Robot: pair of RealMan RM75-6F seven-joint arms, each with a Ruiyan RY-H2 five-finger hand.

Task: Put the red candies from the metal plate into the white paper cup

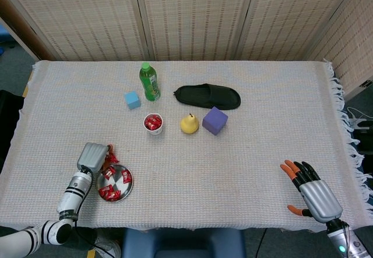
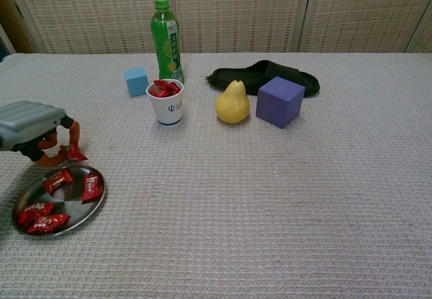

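1. We see the round metal plate [image 2: 94, 201] near the front left corner of the cloth-covered surface [image 1: 245, 153], with four red wrapped candies [image 2: 57, 179] lying in it: two toward its back, two at its front left.
2. Our left hand [image 2: 34, 127] sits just behind the plate's far rim, its orange-tipped fingers [image 2: 74, 131] curled down and pinching one more red candy [image 2: 73, 153], which hangs just above the plate's back edge.
3. The white paper cup [image 2: 167, 106] stands upright well apart from the plate, toward the middle of the surface, and already holds a heap of red candies [image 2: 165, 88] that rises to its rim and a little over it.
4. Just behind the cup stands a green plastic bottle [image 2: 166, 40], with a small light blue cube [image 2: 136, 81] to its left.
5. To the cup's right come a yellow pear [image 2: 232, 102] and a purple cube [image 2: 279, 101], and behind those lies a black slipper [image 2: 260, 76].
6. Our right hand [image 1: 309, 189] hovers near the front right corner in the head view, palm down, fingers spread and holding nothing.
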